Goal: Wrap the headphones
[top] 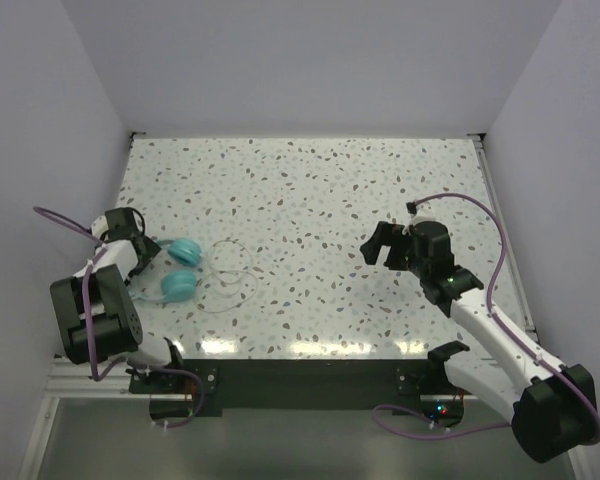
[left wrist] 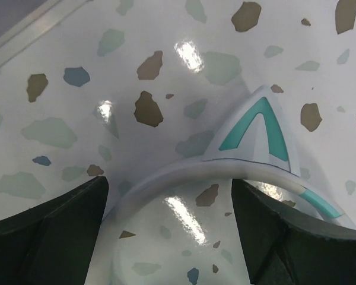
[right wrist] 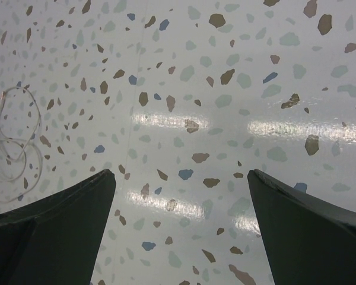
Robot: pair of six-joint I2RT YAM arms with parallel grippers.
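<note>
My left claw (left wrist: 169, 187) straddles the headphones' (top: 183, 270) headband (left wrist: 237, 170) wide open, gripping nothing, my right claw (right wrist: 181, 178) gapes empty, and the cord (top: 236, 284) lies loose, unwrapped.

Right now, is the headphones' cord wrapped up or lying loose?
Loose. The cord sprawls in open loops on the table beside the headphones, wound around nothing.
</note>
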